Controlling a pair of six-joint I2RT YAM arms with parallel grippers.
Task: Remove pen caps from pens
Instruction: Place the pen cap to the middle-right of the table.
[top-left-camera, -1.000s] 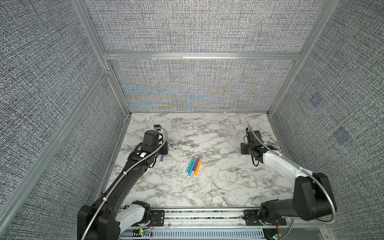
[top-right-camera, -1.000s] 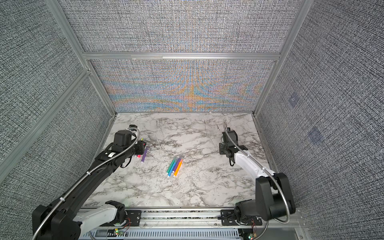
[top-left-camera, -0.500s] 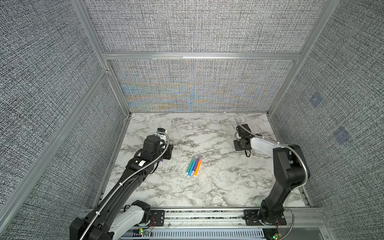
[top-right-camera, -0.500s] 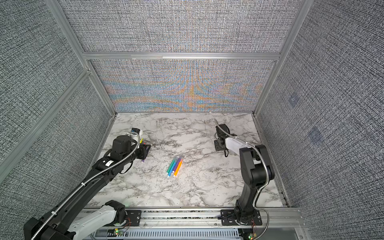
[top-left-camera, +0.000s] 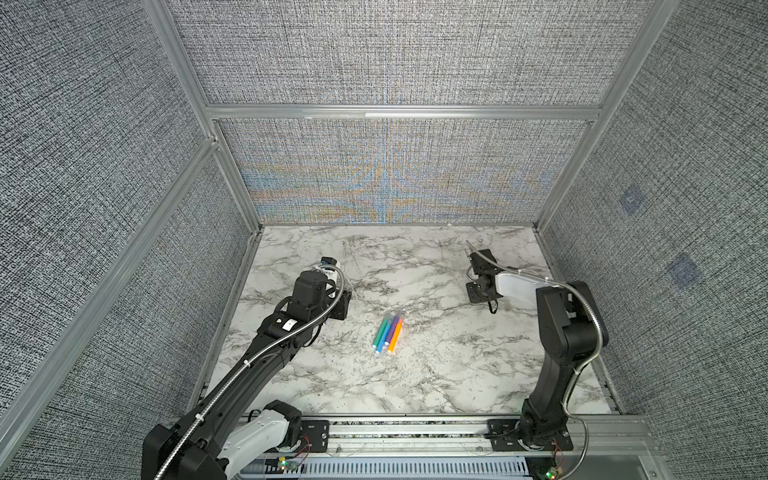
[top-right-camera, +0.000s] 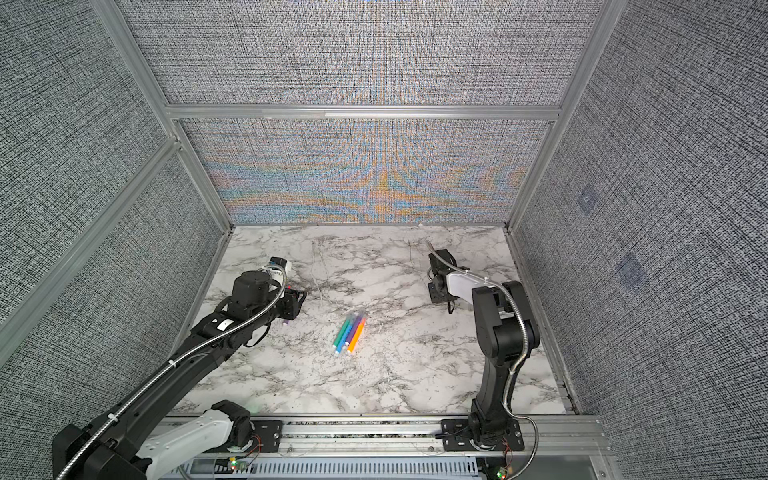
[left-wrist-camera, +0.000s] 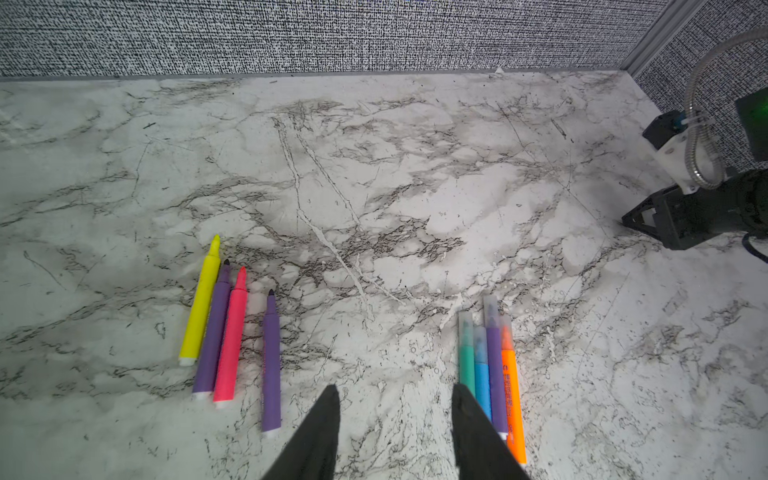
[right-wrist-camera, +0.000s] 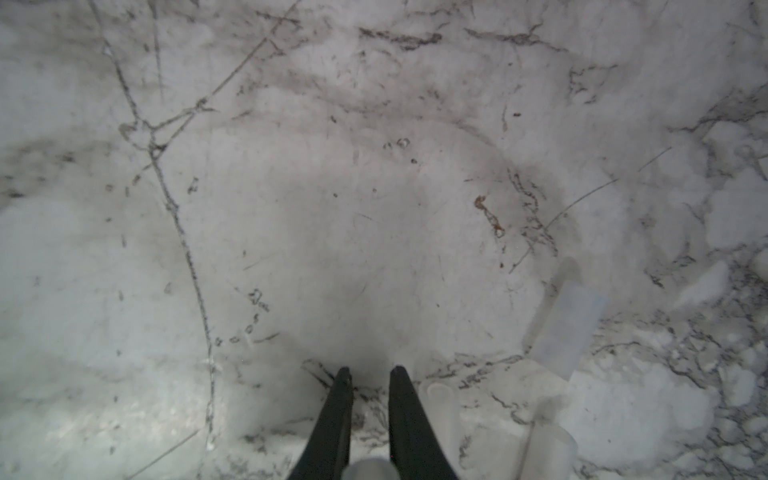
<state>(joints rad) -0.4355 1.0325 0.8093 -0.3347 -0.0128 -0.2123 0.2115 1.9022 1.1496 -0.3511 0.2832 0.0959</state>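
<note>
Hovering over the table (left-wrist-camera: 374, 166), the left gripper (left-wrist-camera: 393, 388) is half-spread, empty — the right gripper (right-wrist-camera: 370, 370) (near pen caps (right-wrist-camera: 561, 320)) pinched narrow.

grey-veined white marble table (left-wrist-camera: 374, 166); orange pen (left-wrist-camera: 513, 395); yellow pen (left-wrist-camera: 201, 307).

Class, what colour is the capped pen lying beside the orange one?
A purple pen, clearest in the left wrist view.

Left arm (top-left-camera: 266, 357) covers most of the uncapped pens (left-wrist-camera: 230, 332) in both top views; only a purple bit (top-right-camera: 286, 322) peeks out. Right wrist view is soft: loose pen caps (right-wrist-camera: 565, 320) hazy, one cut by the edge. Pale blob (right-wrist-camera: 370, 468) between right pincer (right-wrist-camera: 370, 374) fingers unidentifiable.
</note>
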